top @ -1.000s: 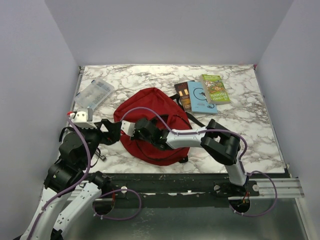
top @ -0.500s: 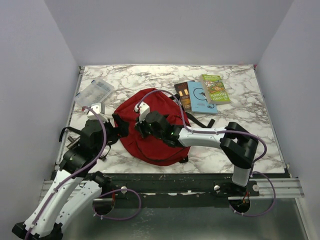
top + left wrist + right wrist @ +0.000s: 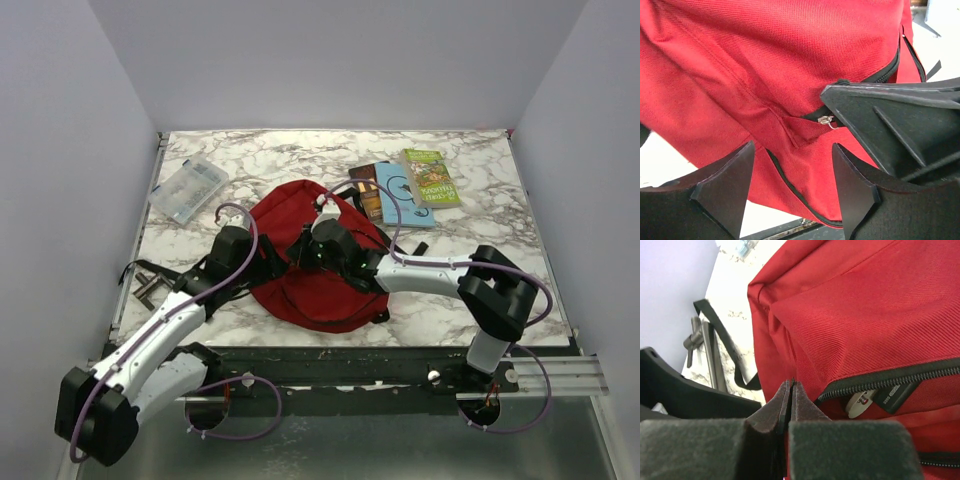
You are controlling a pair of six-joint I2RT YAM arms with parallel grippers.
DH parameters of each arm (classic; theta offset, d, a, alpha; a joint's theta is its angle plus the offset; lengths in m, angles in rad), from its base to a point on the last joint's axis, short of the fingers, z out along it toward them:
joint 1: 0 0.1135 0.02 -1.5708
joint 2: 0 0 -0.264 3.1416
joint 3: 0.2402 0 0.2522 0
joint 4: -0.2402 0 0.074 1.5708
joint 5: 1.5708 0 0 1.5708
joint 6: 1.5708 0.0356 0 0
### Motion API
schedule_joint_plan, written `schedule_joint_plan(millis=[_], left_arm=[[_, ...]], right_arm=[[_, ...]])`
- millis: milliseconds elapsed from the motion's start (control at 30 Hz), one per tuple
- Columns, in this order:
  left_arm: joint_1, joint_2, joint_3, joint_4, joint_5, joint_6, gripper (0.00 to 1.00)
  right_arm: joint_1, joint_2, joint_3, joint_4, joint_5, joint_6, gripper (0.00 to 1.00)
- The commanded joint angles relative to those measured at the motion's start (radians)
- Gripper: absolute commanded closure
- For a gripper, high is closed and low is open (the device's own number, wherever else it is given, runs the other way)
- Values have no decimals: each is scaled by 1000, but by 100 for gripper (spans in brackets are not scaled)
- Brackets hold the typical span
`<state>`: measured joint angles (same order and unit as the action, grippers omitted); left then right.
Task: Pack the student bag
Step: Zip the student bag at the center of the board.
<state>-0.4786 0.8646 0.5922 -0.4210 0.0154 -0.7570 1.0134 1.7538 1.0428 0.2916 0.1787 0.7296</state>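
High rear camera looking down, both wrist cameras close, sharing student bag [image 3: 312,298]

The backpack [image 3: 322,296] lies mid-table [image 3: 290,150]; the case [image 3: 188,188] sits behind it leftward, the books [image 3: 405,186] behind it rightward.

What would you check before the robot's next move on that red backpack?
1. Left gripper open: ok, jaws apart over red backpack fabric, not clamped.
2. Right gripper shut: ok; pinching fabric: cannot tell.
3. Zipper pull in sight: ok, just ahead of the left gripper.
4. Zipper opening wide enough: not ok, seemingly only a narrow gap.
5. Three books packed: not ok, lying on the marble table.
6. Clear plastic case packed: not ok, on the table.
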Motion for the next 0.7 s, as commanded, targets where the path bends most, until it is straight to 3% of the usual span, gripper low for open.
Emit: schedule_joint_plan(millis=[0,233,333,567,667], left_arm=[[24,121,-1,146,148,-40,39],[40,299,30,202,261,-38,41],[36,295,-22,228,289,-68,41],[34,175,-138,239,297,-88,17],[34,131,-169,245,291,-86,12]], right_arm=[[-8,-39,36,-35,101,123,99],[-8,-59,12,43,43,134,99],[-9,-55,13,49,51,144,99],[-9,-54,18,45,64,150,99],[-9,-50,34,21,56,149,99]])
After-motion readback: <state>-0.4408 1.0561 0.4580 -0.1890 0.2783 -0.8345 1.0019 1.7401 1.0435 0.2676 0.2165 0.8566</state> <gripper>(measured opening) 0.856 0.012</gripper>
